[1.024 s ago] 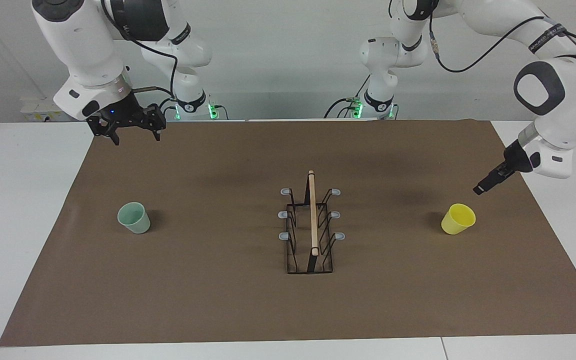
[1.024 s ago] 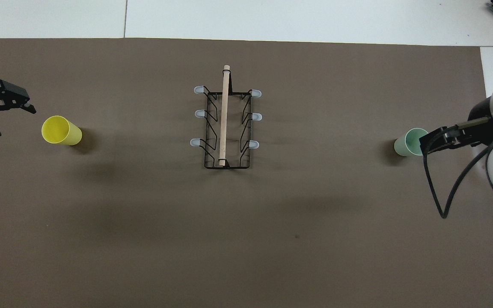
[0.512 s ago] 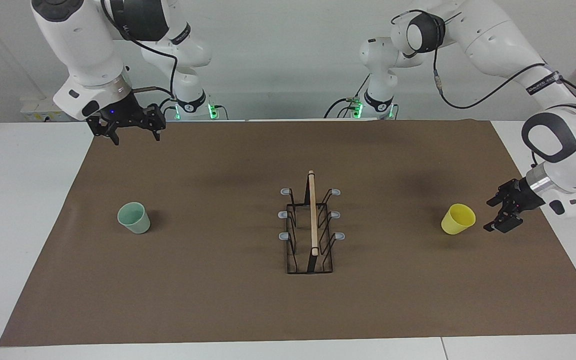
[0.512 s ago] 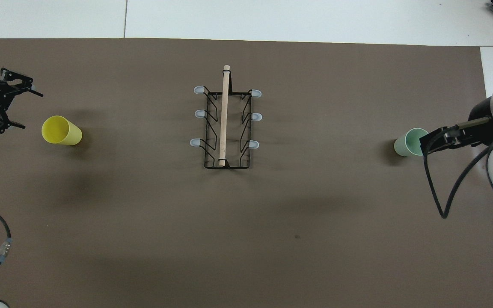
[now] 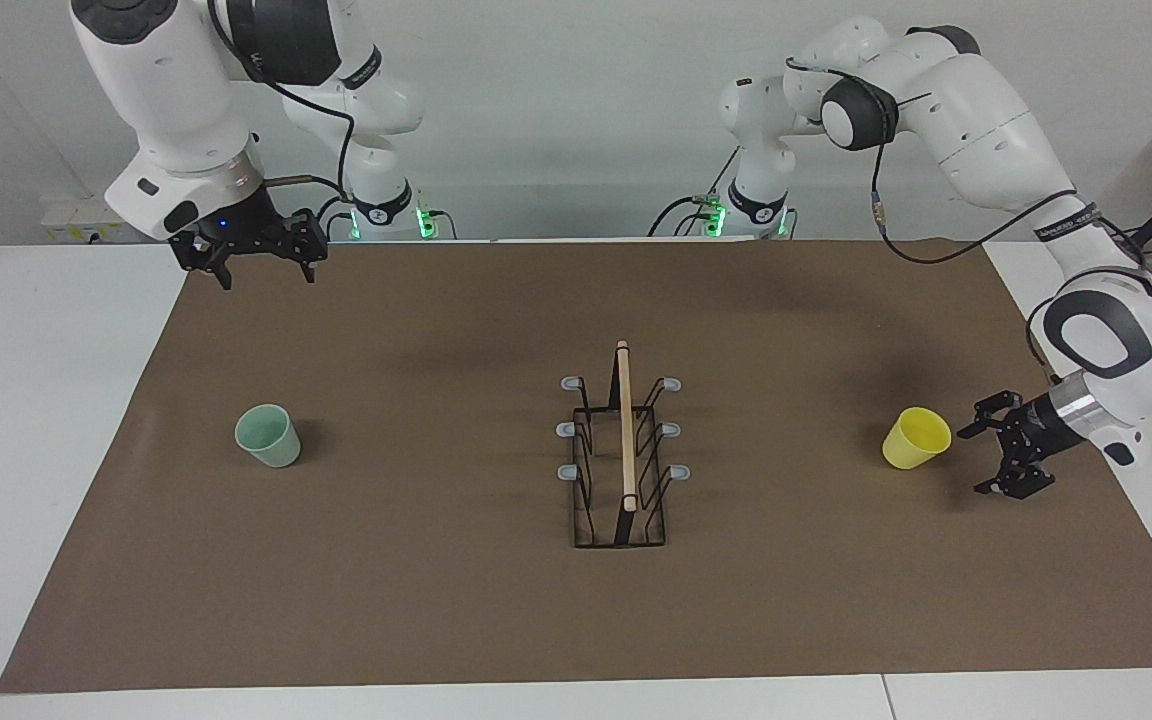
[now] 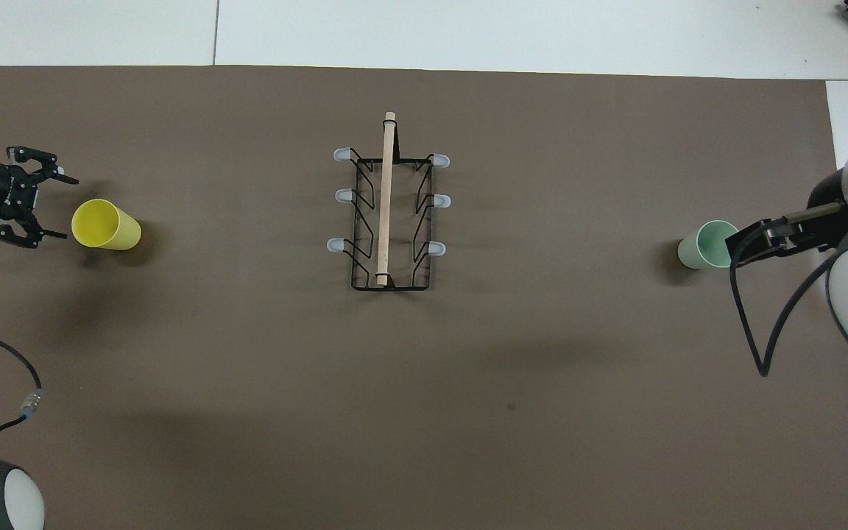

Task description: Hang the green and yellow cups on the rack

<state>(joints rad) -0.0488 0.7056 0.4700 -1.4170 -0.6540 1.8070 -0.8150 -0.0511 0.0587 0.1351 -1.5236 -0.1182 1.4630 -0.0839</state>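
Nothing hung yet. Your rack stands mid-mat, all six pegs bare. Yellow cup sits upright on the mat toward the left arm's end; green cup likewise toward the right arm's end, both well apart from the rack. Your left gripper is low, just beside the yellow cup, fingers spread, not touching it. Your right gripper waits high over the mat's edge, fingers apart, holding nothing. Both grasps, carries and hangings remain.
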